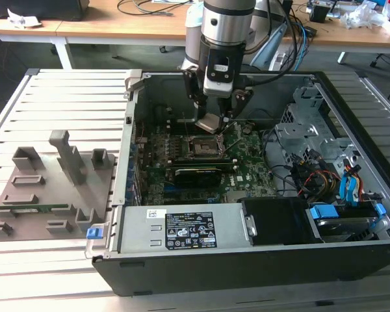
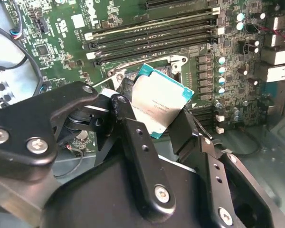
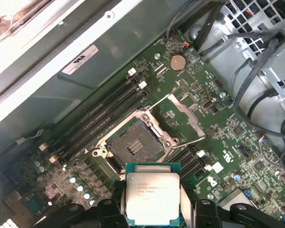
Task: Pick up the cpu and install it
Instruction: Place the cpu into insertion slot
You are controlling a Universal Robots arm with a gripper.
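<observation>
In the second wrist view the black fingers (image 2: 133,137) of the claw (image 2: 154,116) cover the lower corners of the cpu (image 2: 161,102), so the places where it is gripped cannot be seen. In the first wrist view the picture's edge cuts off the claw just past its fingertips. In the exterior view the arm (image 1: 227,26) is cut off at the top edge and the computer case (image 1: 247,260) at the exterior view's right. There the print on the cpu is too small to tell.

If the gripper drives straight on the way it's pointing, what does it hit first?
Probably the open socket, met first by the cpu held in the gripper; depth is unclear.
</observation>
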